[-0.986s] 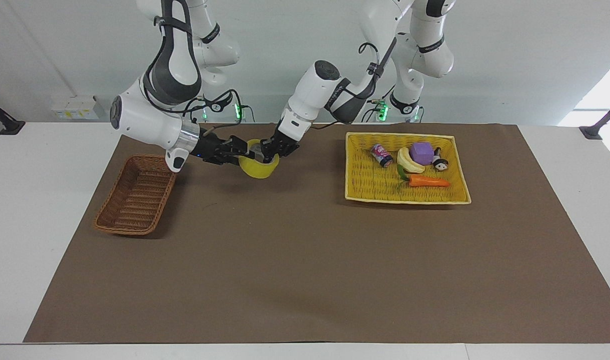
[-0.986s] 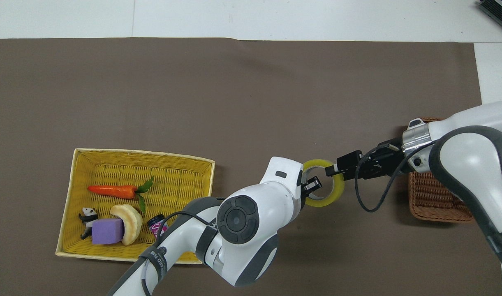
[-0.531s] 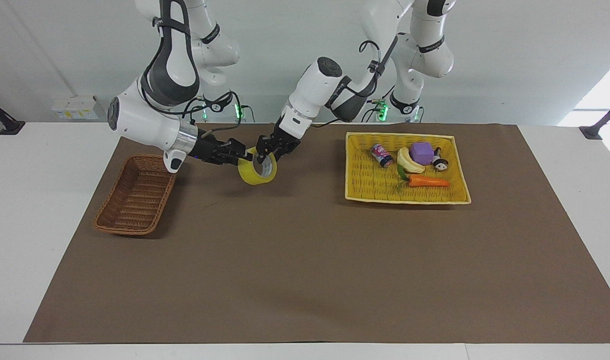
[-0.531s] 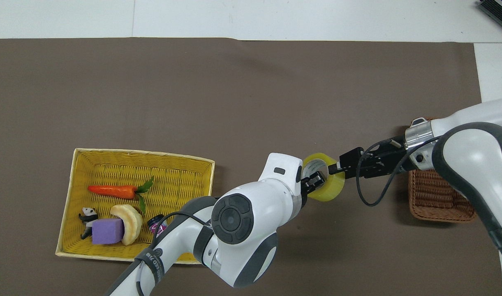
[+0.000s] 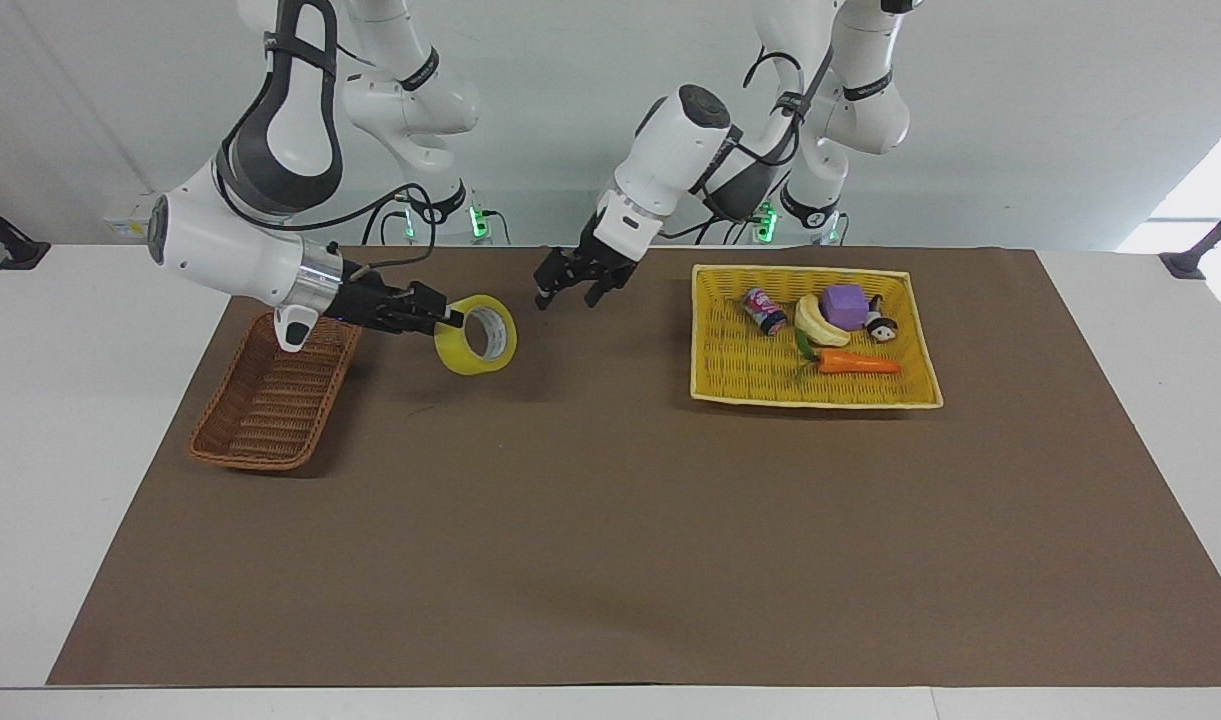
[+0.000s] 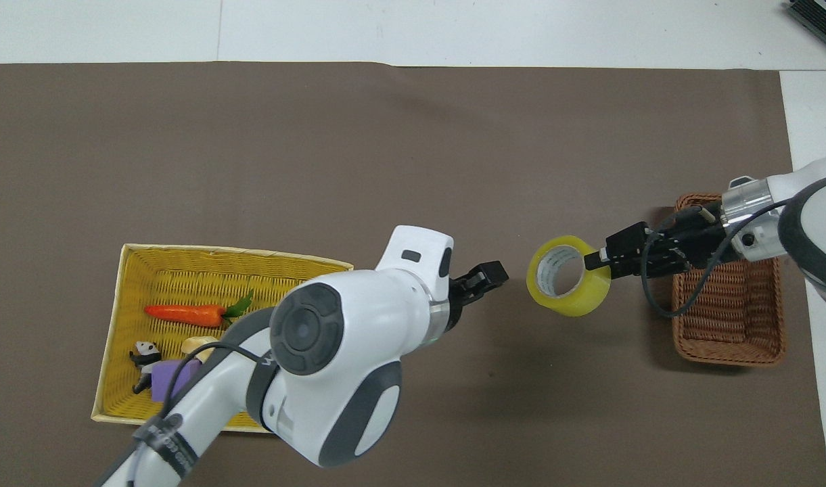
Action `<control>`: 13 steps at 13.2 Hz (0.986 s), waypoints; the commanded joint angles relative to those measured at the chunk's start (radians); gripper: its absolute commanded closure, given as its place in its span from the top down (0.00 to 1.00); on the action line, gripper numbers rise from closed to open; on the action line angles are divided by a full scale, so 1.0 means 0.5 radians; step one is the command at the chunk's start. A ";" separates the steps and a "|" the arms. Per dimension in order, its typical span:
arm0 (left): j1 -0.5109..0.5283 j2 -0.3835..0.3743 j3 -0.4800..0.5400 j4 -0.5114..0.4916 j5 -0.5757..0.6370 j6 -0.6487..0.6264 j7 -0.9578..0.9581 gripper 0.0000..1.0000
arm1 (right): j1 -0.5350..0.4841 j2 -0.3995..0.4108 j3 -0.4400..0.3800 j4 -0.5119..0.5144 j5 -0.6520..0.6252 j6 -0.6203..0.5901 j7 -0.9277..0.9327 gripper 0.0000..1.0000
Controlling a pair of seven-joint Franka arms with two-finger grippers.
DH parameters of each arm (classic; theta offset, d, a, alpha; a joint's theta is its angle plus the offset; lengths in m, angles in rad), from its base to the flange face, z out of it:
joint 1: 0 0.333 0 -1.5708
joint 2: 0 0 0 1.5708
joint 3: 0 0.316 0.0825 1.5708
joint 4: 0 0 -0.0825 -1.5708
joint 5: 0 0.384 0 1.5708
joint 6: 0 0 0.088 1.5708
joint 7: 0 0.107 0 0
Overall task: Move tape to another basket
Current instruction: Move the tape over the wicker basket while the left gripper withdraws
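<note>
The tape is a yellow roll held in the air, tilted on its side, over the brown mat beside the wicker basket. My right gripper is shut on the roll's rim. In the overhead view the tape hangs from the right gripper, just short of the basket, which holds nothing. My left gripper is open and empty over the mat between the tape and the yellow tray; it also shows in the overhead view.
The yellow woven tray toward the left arm's end holds a carrot, a banana, a purple block, a small can and a panda figure. A brown mat covers the table.
My left gripper let go of the tape, opened and drew back toward the yellow tray. My right gripper carried the tape toward the wicker basket.
</note>
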 commanded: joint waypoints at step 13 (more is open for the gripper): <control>1.154 -0.198 0.014 0.231 0.624 -1.010 1.317 1.00 | -0.624 0.185 0.006 0.342 -1.201 0.209 -1.294 0.00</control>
